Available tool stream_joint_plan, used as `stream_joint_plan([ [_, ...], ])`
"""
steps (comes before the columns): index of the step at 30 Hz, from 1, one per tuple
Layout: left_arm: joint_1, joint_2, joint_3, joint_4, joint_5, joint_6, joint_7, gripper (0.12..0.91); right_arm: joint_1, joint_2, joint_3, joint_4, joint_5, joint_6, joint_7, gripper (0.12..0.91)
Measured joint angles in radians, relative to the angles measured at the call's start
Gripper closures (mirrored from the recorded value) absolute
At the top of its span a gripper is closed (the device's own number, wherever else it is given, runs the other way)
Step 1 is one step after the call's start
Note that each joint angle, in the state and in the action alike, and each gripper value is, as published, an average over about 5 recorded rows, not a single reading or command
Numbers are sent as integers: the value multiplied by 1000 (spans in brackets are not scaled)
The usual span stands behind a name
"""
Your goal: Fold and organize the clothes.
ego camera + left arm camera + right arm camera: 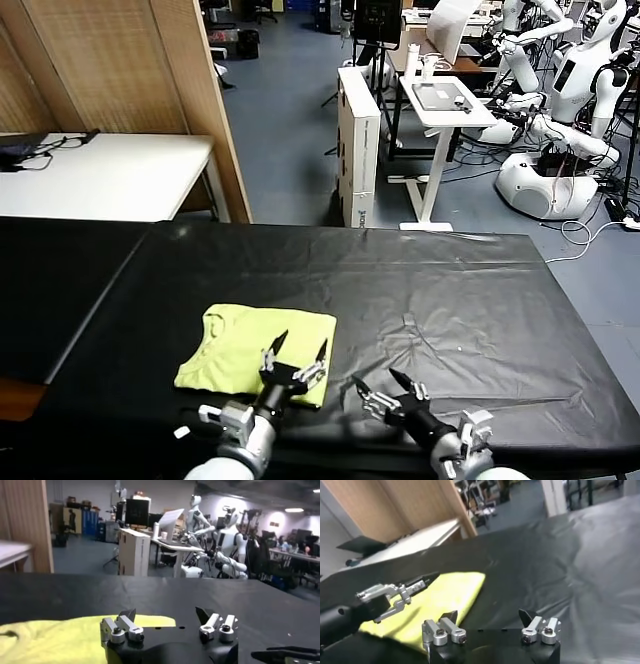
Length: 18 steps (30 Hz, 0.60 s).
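The clothes, one lime yellow-green T-shirt (250, 345), lie folded into a compact rectangle on the black table (450, 290), near its front edge and left of centre. My left gripper (300, 347) hovers open over the shirt's near right corner with nothing between its fingers. In the left wrist view the shirt (55, 637) spreads under and beyond my left gripper (166, 614). My right gripper (378, 381) stands open over bare table just right of the shirt. In the right wrist view my right gripper (488, 615) is empty, with the shirt (445, 597) and the left gripper's fingers (405, 591) beyond it.
A white desk (110, 175) and a wooden partition (130, 65) stand behind the table at the left. A white cabinet (358, 140), a small white table (445, 105) and parked white robots (560, 100) fill the floor behind. The black cover is wrinkled to the right (430, 330).
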State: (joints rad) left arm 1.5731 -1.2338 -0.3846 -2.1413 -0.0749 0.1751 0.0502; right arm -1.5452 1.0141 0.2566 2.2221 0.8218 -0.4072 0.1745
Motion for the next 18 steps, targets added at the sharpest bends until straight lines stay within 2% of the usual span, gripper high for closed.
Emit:
stream_joint_plan([
  [7, 39, 70, -146, -26, -71, -49, 23, 123, 105, 30, -69, -56, 67, -39, 30, 141],
  [14, 87, 90, -251, -56, -104, -62, 34, 123, 186, 66, -117, -126, 91, -46, 29, 286],
  [16, 101, 87, -268, -62, -105, -63, 33, 123, 201, 74, -127, -142, 93, -46, 23, 356],
  [18, 114, 82, -282, -68, -103, -65, 32, 123, 216, 85, -137, -158, 96, -46, 18, 471],
])
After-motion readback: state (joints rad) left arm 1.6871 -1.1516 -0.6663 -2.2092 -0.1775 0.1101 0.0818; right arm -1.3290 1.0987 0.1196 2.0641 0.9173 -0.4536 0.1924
